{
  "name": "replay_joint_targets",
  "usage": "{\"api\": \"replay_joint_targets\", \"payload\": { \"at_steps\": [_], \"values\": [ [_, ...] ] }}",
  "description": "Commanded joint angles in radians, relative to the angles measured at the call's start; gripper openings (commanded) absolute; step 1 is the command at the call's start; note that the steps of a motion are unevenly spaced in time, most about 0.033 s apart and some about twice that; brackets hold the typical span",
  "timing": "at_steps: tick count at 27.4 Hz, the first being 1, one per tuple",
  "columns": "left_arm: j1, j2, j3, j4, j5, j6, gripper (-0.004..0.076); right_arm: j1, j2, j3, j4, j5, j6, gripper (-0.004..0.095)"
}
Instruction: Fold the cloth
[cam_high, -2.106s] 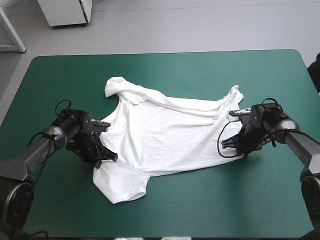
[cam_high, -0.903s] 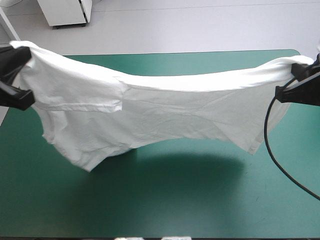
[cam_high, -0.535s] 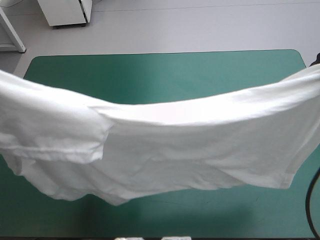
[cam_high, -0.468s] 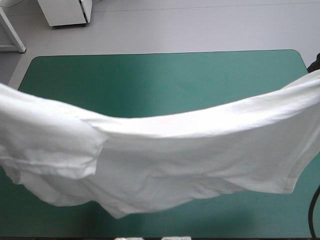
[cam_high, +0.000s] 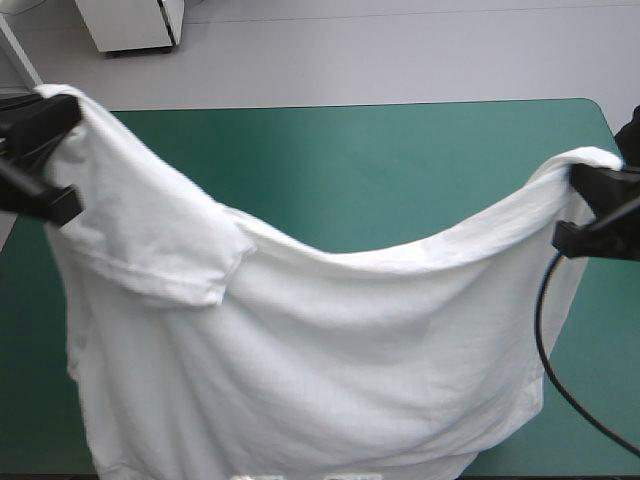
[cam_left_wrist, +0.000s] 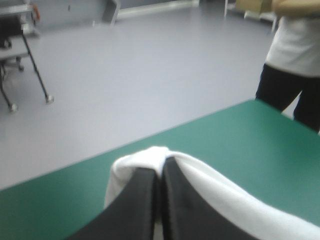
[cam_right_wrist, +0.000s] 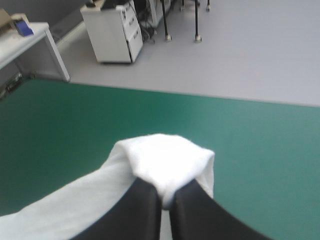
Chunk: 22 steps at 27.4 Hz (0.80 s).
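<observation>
I have the left gripper (cam_left_wrist: 159, 167) and right gripper (cam_right_wrist: 166, 197) each clamped on a corner of the T-shirt (cam_high: 330, 350), which hangs spread above the counter (cam_high: 400, 160), so I judge no fold is made yet.

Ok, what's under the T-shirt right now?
The T-shirt hangs lifted between the left claw and right claw. Past its sagging top edge only teal-green cover shows; the cover's near part under the shirt is hidden by the cloth.
</observation>
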<state>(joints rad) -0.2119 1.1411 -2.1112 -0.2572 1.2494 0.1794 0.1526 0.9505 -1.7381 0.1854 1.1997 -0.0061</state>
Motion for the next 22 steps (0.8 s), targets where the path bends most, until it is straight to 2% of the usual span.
{"api": "replay_joint_targets", "payload": {
  "at_steps": [1, 7, 12, 22],
  "values": [
    [-0.005, 0.074, 0.061, 0.076, -0.016, -0.022, -0.001, 0.0, 0.079, 0.06, -0.022, -0.075, -0.001, -0.0017],
    [-0.005, 0.243, 0.132, 0.165, -0.066, -0.023, -0.001, 0.0, 0.263, 0.113, -0.062, -0.119, -0.004, -0.0017],
    [-0.005, 0.406, 0.132, 0.198, -0.168, -0.023, -0.001, -0.002, 0.442, 0.109, -0.113, -0.25, -0.008, -0.0017],
    [-0.003, 0.751, 0.132, 0.194, -0.369, -0.023, -0.001, -0.011, 0.875, 0.007, -0.228, -0.362, 0.006, -0.0017]
  ]
}}
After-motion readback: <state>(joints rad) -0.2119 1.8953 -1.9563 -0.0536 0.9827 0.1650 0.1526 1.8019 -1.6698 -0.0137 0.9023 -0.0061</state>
